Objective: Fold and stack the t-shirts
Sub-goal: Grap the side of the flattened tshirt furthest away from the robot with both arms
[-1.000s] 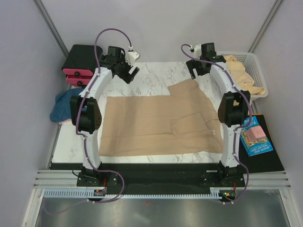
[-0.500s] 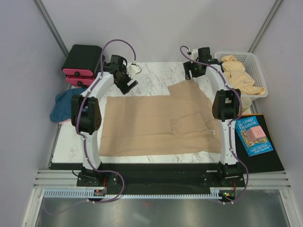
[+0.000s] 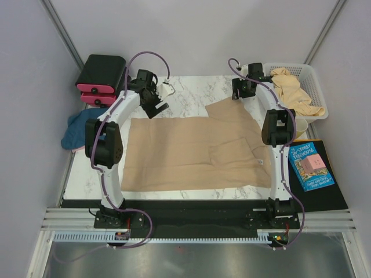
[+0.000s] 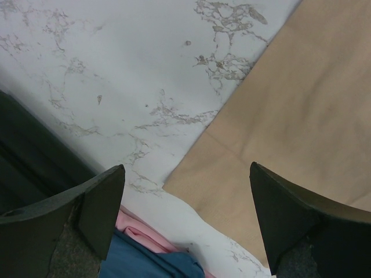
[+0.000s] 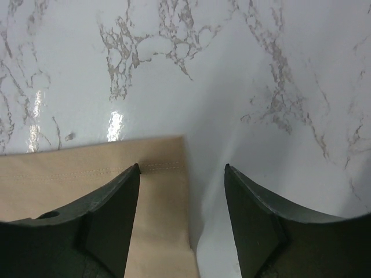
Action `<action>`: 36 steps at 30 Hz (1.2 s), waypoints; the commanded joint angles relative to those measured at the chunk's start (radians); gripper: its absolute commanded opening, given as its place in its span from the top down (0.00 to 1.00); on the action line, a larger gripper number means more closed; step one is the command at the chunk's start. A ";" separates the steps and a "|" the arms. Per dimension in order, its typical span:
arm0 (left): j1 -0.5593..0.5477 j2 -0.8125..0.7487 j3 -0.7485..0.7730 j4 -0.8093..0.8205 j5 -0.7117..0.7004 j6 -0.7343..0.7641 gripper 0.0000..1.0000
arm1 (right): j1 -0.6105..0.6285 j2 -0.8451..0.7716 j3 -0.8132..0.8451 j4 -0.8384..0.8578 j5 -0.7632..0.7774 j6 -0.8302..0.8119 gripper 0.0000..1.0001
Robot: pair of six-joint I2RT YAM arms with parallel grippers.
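A tan t-shirt (image 3: 191,150) lies spread flat on the marble table (image 3: 185,92). My left gripper (image 3: 153,104) hovers open over its far left corner, which also shows in the left wrist view (image 4: 290,121) with the open gripper (image 4: 185,197) above it. A pink shirt (image 4: 139,234) and a dark blue shirt (image 4: 162,263) lie folded at the table's left edge. My right gripper (image 3: 243,92) is open over the far right corner; in the right wrist view the gripper (image 5: 181,185) straddles that stitched corner (image 5: 162,191).
A white mesh basket (image 3: 310,72) at the back right holds more tan shirts (image 3: 293,90). Black-and-pink boxes (image 3: 98,78) stand at the back left. The dark blue shirt (image 3: 78,127) hangs off the left edge. A blue book (image 3: 310,165) lies to the right.
My left gripper has moved nearer and lower toward the shirt's far left corner. My right gripper has moved down to the far right corner. The shirt has not moved.
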 commanded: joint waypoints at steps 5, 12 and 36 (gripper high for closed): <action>-0.001 -0.035 -0.048 -0.004 -0.055 0.116 0.06 | 0.009 0.051 0.042 0.030 -0.083 0.032 0.38; 0.017 0.011 -0.047 -0.004 -0.054 0.148 0.06 | 0.032 0.062 0.029 0.029 -0.074 0.030 0.42; 0.087 0.142 0.027 0.045 0.032 0.187 0.10 | 0.075 -0.004 -0.044 0.019 0.111 -0.053 1.00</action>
